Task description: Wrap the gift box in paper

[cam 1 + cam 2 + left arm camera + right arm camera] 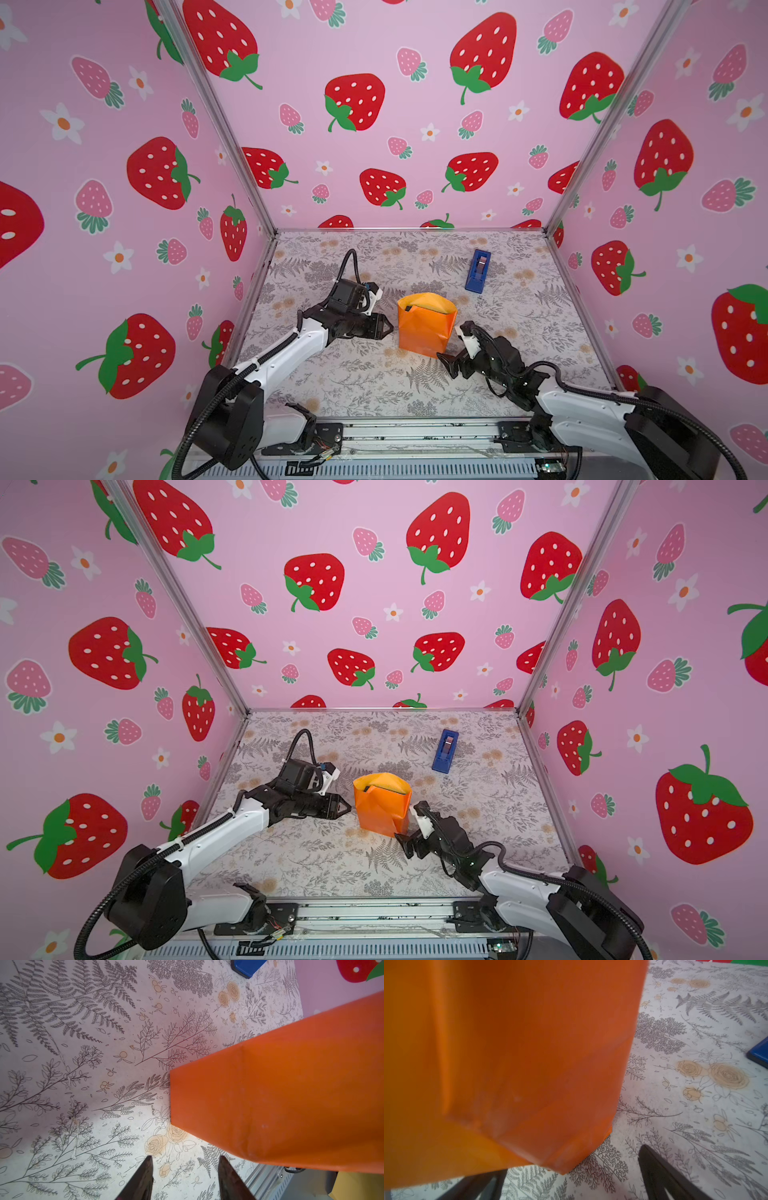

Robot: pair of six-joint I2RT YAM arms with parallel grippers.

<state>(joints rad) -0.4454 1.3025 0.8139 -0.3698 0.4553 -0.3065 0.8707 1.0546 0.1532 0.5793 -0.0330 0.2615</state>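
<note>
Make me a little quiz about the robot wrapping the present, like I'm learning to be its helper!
1. True or false: the blue tape dispenser lies on the table, apart from the paper.
2. Which colour is the paper's outside? A green, B orange, C black.
3. Fill in: the gift box peeks out at the paper's ___.
Key: 1 true; 2 B; 3 top.

Orange paper (424, 334) stands folded around the black gift box (428, 309), top open. It's between the left claw (390, 328) and right claw (446, 360).
</note>
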